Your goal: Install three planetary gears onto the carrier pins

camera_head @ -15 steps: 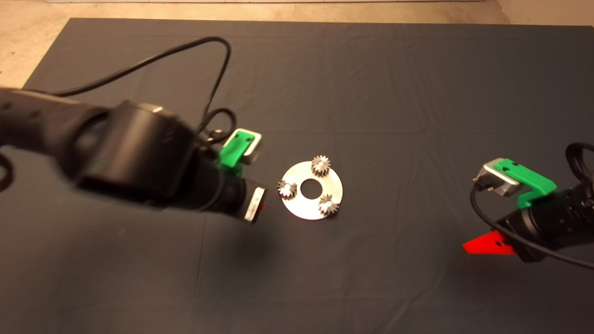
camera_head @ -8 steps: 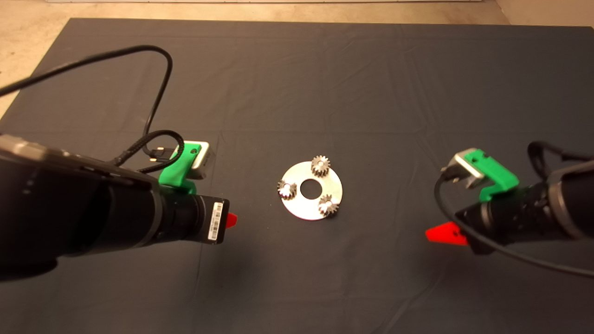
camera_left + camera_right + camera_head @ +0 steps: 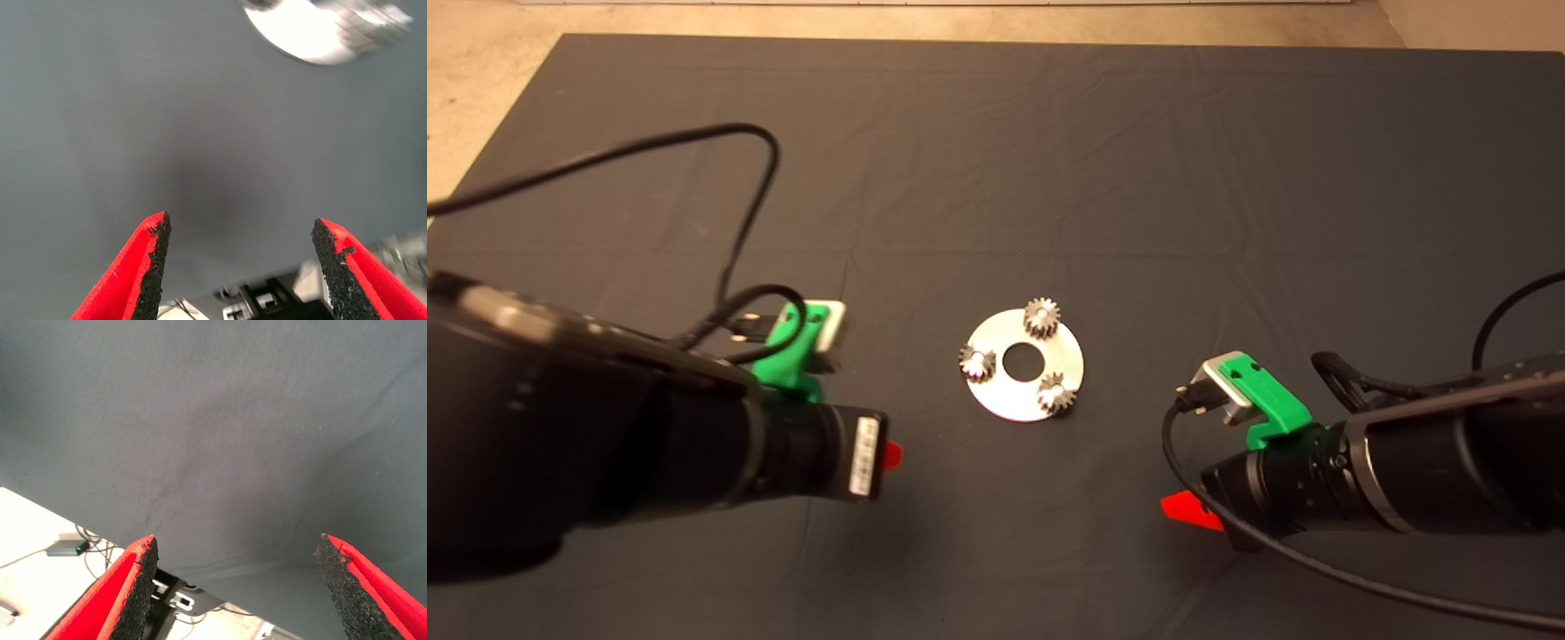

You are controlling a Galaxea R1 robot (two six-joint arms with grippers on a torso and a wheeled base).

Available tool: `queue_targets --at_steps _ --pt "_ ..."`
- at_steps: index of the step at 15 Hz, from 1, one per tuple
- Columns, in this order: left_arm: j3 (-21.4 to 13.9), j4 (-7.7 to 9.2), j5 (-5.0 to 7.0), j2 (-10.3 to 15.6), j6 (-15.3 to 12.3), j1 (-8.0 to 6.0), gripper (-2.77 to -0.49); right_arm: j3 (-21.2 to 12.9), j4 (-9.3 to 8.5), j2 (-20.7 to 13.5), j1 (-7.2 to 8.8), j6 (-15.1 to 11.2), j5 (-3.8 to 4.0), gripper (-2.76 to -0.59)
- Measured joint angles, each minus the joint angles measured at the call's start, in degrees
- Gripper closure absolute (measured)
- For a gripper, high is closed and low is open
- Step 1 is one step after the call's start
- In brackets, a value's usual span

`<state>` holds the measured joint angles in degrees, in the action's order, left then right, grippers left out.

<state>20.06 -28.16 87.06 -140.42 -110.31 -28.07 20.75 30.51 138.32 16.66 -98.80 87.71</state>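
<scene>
Only the left arm has pulled back from the disc (image 3: 1024, 364) — left gripper (image 3: 240, 267) and right gripper (image 3: 237, 587) spread and empty, three gears (image 3: 1041, 317) seated on their pins — though a trailing cable could snag one.

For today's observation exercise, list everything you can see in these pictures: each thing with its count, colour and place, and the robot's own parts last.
Small grey metal spur gears: three, each on a peg of the disc, evenly spaced around its central hole.
Flat round shiny metal disc: one, silver, mid-mat.
Dark fabric mat: one, charcoal, covering the table.
Pale floor: beige, beyond the mat's far edge.
Black cables: trailing from both arms.
Left gripper: green with red fingers spread apart, holding nothing, left of the disc.
Right gripper: same colours, fingers apart, holding nothing, right of the disc.
</scene>
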Motion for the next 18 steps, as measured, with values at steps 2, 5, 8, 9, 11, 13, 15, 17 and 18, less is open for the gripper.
queue_targets --at_steps 2,5,8,9,11,13,15,17,18 --pt "-0.04 0.13 0.11 -0.70 -1.16 0.29 -1.46 -0.27 0.16 0.45 -0.51 -1.25 -0.01 -1.76" --pt "-0.06 0.52 0.44 -0.90 -1.78 1.07 -1.46 -0.33 0.46 1.72 -0.63 -2.19 -0.23 -1.76" --pt "-0.06 0.52 0.39 -1.68 -2.01 1.07 -1.46 -0.33 0.57 1.65 -0.71 -2.51 0.00 -1.76" --pt "-0.07 0.56 0.37 -1.68 -2.35 1.11 -1.46 -0.33 0.60 1.70 -0.90 -2.66 0.05 -1.76" --pt "-0.08 0.57 0.41 -1.68 -2.42 1.73 -1.46 -0.33 0.66 1.70 -0.94 -2.69 -0.01 -1.76" --pt "-0.08 0.60 0.39 -1.73 -2.43 2.12 -1.46 -0.35 0.66 1.66 -0.96 -2.71 0.02 -1.76" --pt "-0.08 0.57 0.42 -1.84 -2.45 2.47 -1.46 -0.35 0.66 1.65 -0.96 -2.71 -0.04 -1.76" --pt "-0.08 0.60 0.37 -1.86 -2.58 3.00 -1.46 -0.35 0.66 1.59 -0.96 -2.71 -0.03 -1.76" --pt "-0.08 0.60 0.42 -1.84 -2.58 3.16 -1.46 -0.35 0.66 1.41 -0.99 -2.72 0.07 -1.76"
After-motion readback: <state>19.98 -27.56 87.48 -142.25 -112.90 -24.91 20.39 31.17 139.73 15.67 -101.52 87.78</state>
